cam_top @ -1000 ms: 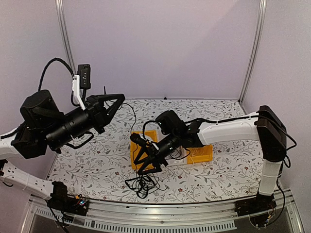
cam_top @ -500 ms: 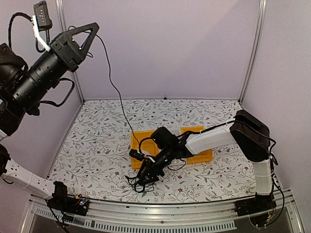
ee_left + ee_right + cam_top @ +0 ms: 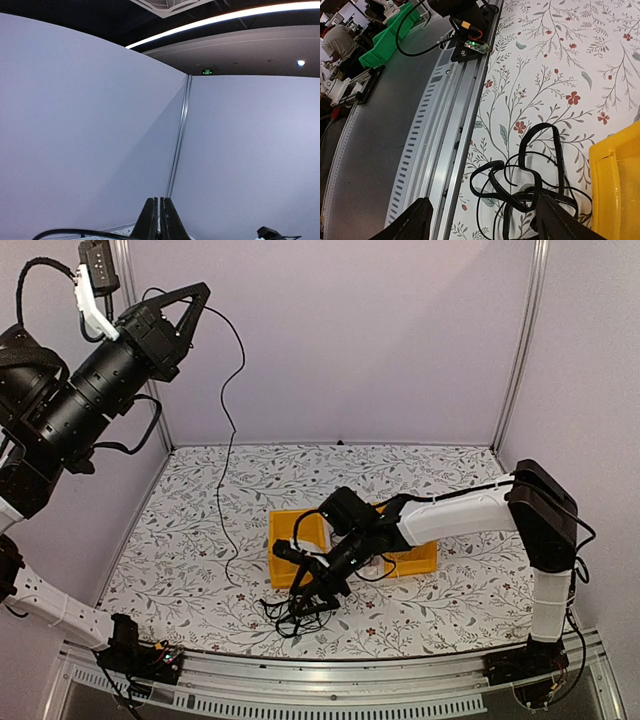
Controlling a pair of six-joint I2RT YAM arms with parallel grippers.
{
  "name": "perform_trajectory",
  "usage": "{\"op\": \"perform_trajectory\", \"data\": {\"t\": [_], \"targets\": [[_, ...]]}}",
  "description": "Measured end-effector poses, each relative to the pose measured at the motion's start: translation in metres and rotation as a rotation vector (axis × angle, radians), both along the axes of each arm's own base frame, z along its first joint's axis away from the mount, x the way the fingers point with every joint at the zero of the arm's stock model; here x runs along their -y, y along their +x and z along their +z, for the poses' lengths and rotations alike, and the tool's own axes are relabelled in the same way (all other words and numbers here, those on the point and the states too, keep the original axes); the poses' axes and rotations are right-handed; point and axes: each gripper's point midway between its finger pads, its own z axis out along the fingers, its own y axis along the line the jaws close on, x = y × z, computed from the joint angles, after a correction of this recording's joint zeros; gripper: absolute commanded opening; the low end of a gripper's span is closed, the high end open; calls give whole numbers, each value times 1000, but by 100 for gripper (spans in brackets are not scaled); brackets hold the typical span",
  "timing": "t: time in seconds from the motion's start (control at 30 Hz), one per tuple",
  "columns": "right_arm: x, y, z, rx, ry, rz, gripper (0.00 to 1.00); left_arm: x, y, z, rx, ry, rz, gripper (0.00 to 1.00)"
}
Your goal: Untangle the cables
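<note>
High at the far left, my left gripper [image 3: 203,287] is pinched tight on one thin cable [image 3: 222,470], held up so the strand hangs free of the knot, down to the surface [image 3: 180,540]. Near the front edge, beside the yellow tray [image 3: 285,525], my right gripper [image 3: 305,585] spreads wide over the tangle [image 3: 530,185], gripping nothing, probably placed to pin it.
</note>
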Motion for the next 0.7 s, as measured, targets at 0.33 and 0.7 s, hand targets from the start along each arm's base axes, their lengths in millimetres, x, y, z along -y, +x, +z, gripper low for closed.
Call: {"op": "perform_trajectory", "data": {"t": [0.33, 0.7], "targets": [[49, 22, 159, 311, 283, -20, 84, 12, 12, -37, -31, 86, 65, 0], [134, 96, 150, 418, 220, -220, 85, 25, 44, -63, -34, 140, 142, 0]]}}
